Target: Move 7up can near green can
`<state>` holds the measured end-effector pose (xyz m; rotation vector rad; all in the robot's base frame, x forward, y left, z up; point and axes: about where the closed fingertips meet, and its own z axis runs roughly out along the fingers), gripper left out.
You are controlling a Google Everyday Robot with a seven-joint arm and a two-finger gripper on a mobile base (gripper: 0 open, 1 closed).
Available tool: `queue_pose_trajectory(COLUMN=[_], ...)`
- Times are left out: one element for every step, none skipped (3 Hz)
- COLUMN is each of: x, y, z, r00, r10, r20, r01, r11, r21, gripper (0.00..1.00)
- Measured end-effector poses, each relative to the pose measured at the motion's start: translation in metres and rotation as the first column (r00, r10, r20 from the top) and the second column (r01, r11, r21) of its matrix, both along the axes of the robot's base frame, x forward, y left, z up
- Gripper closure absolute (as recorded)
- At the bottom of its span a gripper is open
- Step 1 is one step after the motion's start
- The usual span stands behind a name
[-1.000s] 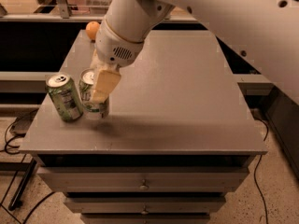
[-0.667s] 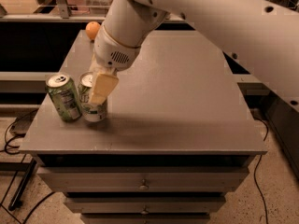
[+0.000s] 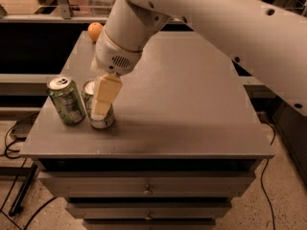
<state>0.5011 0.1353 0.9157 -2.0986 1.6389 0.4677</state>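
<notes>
The 7up can [image 3: 108,120] stands on the grey table [image 3: 192,104] near its front left corner, with a silver top and a green lower band. My gripper [image 3: 99,110] reaches down from the white arm and is open around the can. One cream finger [image 3: 104,96] covers the can's front and the other is hidden behind it. The green can [image 3: 66,100] stands upright just left of the 7up can, a small gap apart.
An orange [image 3: 95,31] lies at the table's back left corner. The table's front edge [image 3: 144,153] is close below the cans, with drawers [image 3: 148,186] beneath. Cables [image 3: 14,138] lie on the floor at the left.
My gripper and the 7up can have shifted slightly down. The green can has not moved.
</notes>
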Motion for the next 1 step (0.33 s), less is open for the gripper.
queue_pose_trajectory(x=[0.0], y=[0.0], z=[0.0], r00=[1.0], r10=[0.0], r20=[0.0], r01=[0.0], r11=[1.0], r21=[0.0], gripper=[0.0])
